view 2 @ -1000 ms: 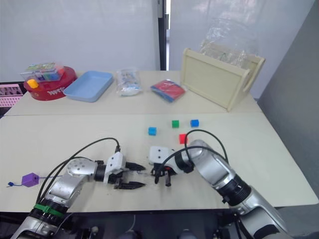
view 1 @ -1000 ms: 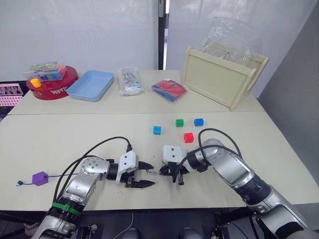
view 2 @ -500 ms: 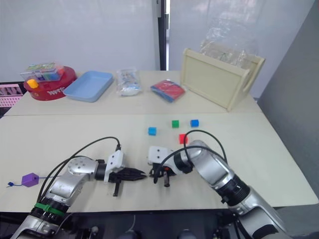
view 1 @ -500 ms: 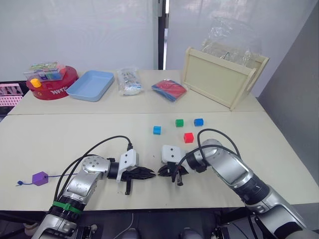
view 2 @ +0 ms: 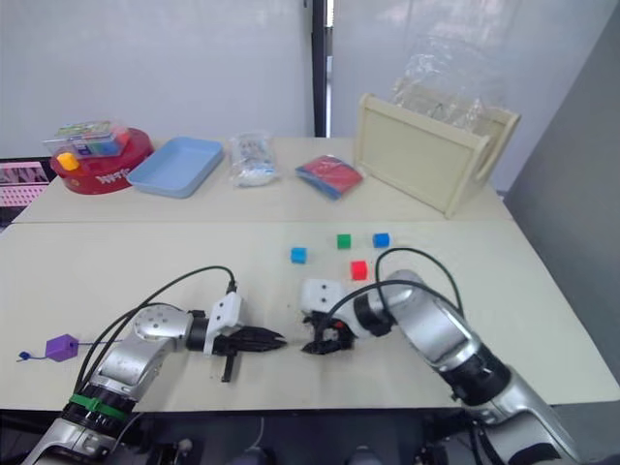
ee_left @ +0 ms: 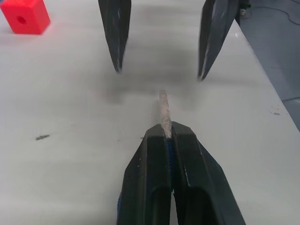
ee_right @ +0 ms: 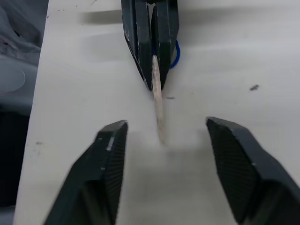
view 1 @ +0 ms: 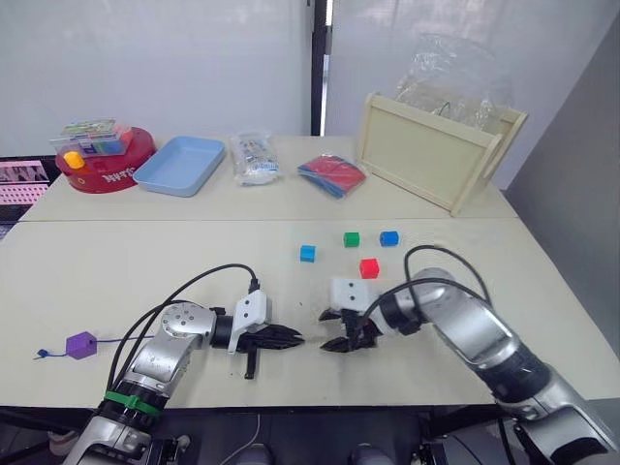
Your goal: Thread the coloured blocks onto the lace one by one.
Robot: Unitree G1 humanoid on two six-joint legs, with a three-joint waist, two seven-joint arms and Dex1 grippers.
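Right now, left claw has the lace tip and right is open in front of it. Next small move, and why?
Probably send the right claw to the red block. The left claw is shut on the lace, pale tip poking free, while the right claw is open and holds nothing. The purple block is already on the cord; red lies nearest the right claw.

White lettering runs along the side of the red round tin (view 1: 105, 167), too small to read.
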